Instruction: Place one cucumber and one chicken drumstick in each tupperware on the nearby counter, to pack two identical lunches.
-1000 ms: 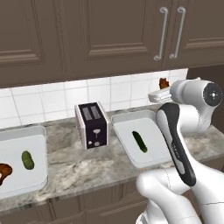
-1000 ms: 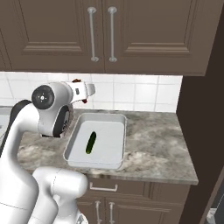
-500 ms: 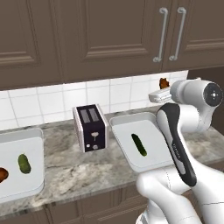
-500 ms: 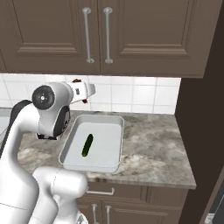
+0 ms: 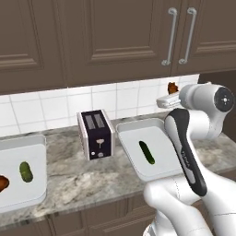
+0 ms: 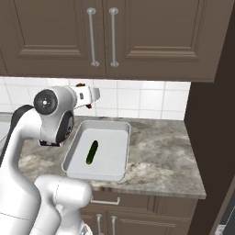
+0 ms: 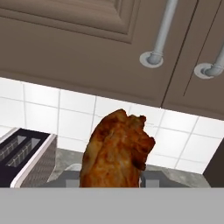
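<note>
Above the right-hand tupperware (image 5: 131, 154), close to the tiled back wall, the gripper (image 5: 173, 90) held a reddish-brown chicken drumstick (image 7: 117, 151), its jaws closed on the meat. Seen from the hand, the drumstick's plump end rose against the white tiles and the dark cabinet doors (image 7: 65, 43), with the toaster (image 7: 26, 159) low at the left.

Judging by how things lay, the task was well over halfway done. On the left of the grey marbled worktop (image 5: 87, 177), the left tupperware (image 5: 32, 193) already held a short, light green cucumber (image 5: 26, 171) and, at the picture's left edge, a second drumstick (image 5: 2, 182), so that lunch looked complete. A black toaster (image 5: 96, 134) stood between the two trays. The right tupperware held a longer, dark green cucumber (image 5: 147, 152) lying along its middle, with no meat beside it yet.

What seemed to be left was one step: lowering the carried drumstick into the right tupperware (image 6: 119, 156) next to its cucumber (image 6: 92, 152) and letting go. From the right side, the hand hung over the tray's far left corner, so it would likely need to come nearer and lower before the release.
</note>
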### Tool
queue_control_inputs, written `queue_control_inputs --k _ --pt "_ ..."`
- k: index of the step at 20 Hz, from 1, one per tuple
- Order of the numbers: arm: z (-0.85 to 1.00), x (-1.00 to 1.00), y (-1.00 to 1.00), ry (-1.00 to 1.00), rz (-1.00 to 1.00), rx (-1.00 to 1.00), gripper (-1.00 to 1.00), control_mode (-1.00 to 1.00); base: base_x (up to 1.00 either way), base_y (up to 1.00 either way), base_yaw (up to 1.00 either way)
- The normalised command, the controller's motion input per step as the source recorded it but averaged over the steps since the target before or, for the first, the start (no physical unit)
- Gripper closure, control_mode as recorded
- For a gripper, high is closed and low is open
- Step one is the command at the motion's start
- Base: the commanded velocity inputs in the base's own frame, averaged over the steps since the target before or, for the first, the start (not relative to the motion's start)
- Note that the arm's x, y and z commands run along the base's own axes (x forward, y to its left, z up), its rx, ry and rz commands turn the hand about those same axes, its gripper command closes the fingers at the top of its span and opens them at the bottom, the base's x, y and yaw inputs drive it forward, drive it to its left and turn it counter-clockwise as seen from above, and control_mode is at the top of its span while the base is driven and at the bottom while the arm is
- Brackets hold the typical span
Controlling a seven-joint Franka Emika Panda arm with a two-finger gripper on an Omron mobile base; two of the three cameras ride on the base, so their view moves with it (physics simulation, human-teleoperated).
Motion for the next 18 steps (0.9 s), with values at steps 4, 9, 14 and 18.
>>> queue_control_inputs --k 4,9,14,18 --pt "-0.14 0.0 -0.05 0.15 0.0 0.0 1.0 -1.0 0.0 0.0 0.0" --pt "-0.42 0.0 -0.13 0.15 -0.02 -0.01 1.0 -1.0 0.0 0.0 0.0" --pt "-0.53 0.0 -0.03 0.1 -0.01 -0.02 1.0 -1.0 0.0 0.0 0.0" --pt "-0.52 0.0 0.0 0.08 -0.02 0.0 1.0 -1.0 0.0 0.0 0.0"
